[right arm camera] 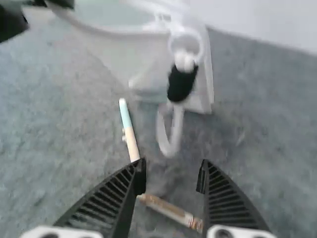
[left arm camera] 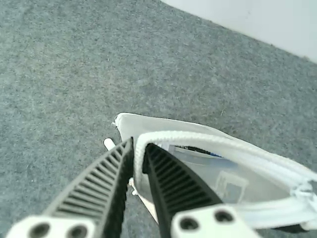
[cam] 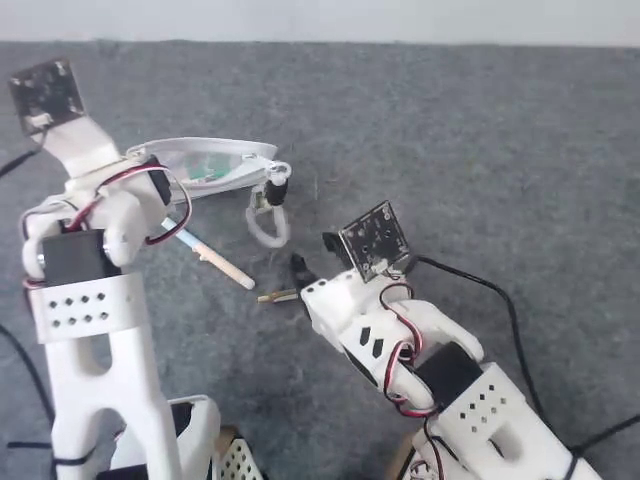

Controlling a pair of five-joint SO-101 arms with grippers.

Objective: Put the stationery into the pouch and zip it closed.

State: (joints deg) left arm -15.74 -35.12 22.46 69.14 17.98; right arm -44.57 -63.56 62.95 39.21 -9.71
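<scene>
A white see-through pouch [cam: 210, 165] lies open on the grey carpet, with some items showing inside it [left arm camera: 223, 168]. My left gripper [left arm camera: 137, 148] is shut on the pouch's rim at its end [cam: 165, 192]. A black zipper pull [right arm camera: 181, 82] with a white cord loop [cam: 268, 225] hangs at the other end. A pen with a blue band [cam: 215, 255] lies beside the pouch [right arm camera: 128, 131]. A short brown stick [cam: 278, 295] lies close to it [right arm camera: 168, 210]. My right gripper [right arm camera: 171, 178] is open well above the carpet, with nothing between its fingers.
Grey carpet [cam: 480, 150] stretches open to the right and far side. A pale wall [left arm camera: 267, 20] bounds the far edge. Both arm bases and their cables [cam: 500, 300] crowd the near side.
</scene>
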